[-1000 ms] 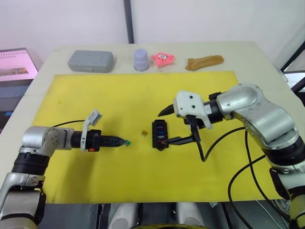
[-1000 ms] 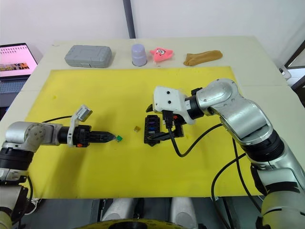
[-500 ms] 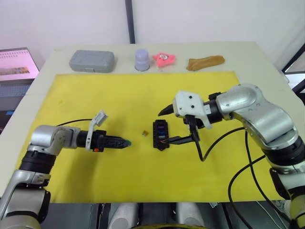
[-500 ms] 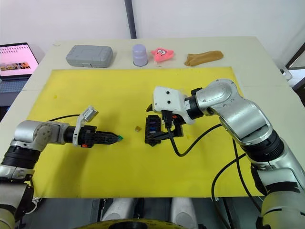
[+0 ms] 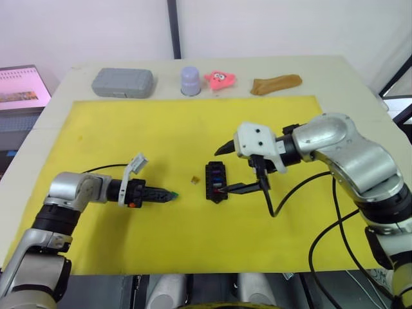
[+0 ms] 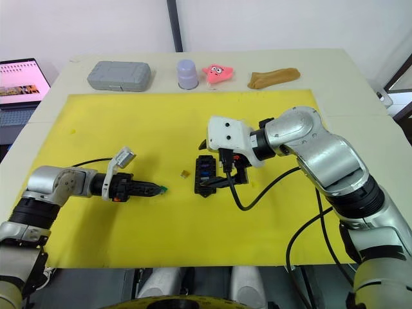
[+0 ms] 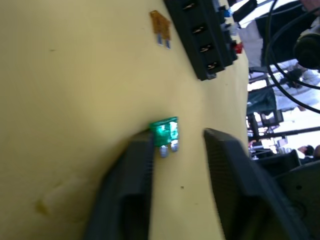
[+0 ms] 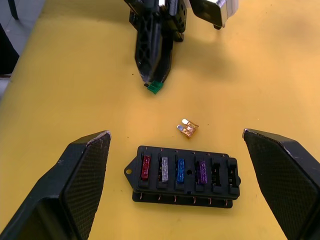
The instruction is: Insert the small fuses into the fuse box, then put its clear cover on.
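Note:
The black fuse box (image 8: 184, 175) lies mid-mat with red, grey, blue and purple fuses in one row. My right gripper (image 5: 224, 170) stands open, one finger on each side of the box, touching nothing. A green fuse (image 7: 165, 132) lies flat on the yellow mat (image 5: 161, 129) between the tips of my left gripper (image 7: 177, 140). One of the fingers (image 7: 135, 165) touches it and a gap shows to the other. An amber fuse (image 8: 188, 129) lies loose between the green one and the box. The clear cover is out of view.
Along the table's far edge stand a grey case (image 5: 122, 82), a lilac cup (image 5: 190, 81), a pink star toy (image 5: 220, 79) and a brown soft object (image 5: 275, 84). A laptop (image 5: 22, 87) sits off the left edge. Black cables trail from both wrists.
My left gripper's fingers have drawn in from wide open to narrow around the green fuse, and its wrist has turned a little. The right arm has not moved.

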Tool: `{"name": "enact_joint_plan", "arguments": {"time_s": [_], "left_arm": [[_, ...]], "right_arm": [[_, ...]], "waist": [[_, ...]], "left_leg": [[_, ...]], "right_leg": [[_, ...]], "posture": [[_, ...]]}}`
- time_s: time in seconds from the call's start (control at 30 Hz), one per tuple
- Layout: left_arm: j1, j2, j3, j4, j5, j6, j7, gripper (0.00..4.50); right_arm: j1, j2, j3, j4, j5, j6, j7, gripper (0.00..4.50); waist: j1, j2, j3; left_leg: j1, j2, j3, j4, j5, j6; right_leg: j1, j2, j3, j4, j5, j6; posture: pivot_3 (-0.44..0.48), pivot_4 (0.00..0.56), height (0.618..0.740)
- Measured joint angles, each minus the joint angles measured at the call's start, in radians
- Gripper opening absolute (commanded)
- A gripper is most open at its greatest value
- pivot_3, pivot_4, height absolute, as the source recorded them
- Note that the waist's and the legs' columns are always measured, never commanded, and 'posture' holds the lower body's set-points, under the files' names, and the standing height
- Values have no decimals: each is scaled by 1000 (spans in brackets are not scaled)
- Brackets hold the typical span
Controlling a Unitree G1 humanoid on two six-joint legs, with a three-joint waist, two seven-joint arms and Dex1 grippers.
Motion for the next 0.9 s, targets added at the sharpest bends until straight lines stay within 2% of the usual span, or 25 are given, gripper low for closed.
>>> {"name": "enact_joint_plan", "arguments": {"time_s": [0.57, 0.77, 0.9], "left_arm": [[37, 1, 10, -35, 15, -59, -11, 63], [90, -7, 144, -175, -26, -162, 15, 63], [110, -15, 240, -377, -36, -307, 48, 63]], "right_arm": [[0, 0, 10, 2, -15, -4, 2, 4500], [2, 1, 3, 3, 1, 28, -10, 4500], [-18, 48, -60, 28, 98, 207, -52, 4500]], "waist": [[0, 0, 0], [2, 0, 0], [2, 0, 0]], "left_leg": [[0, 0, 0, 0, 0, 0], [-1, 1, 0, 0, 0, 0], [-1, 1, 0, 0, 0, 0]], "right_leg": [[0, 0, 0, 0, 0, 0], [-1, 0, 0, 0, 0, 0], [0, 0, 0, -1, 0, 0]], "posture": [[0, 150, 740], [0, 150, 740], [0, 150, 740]]}}
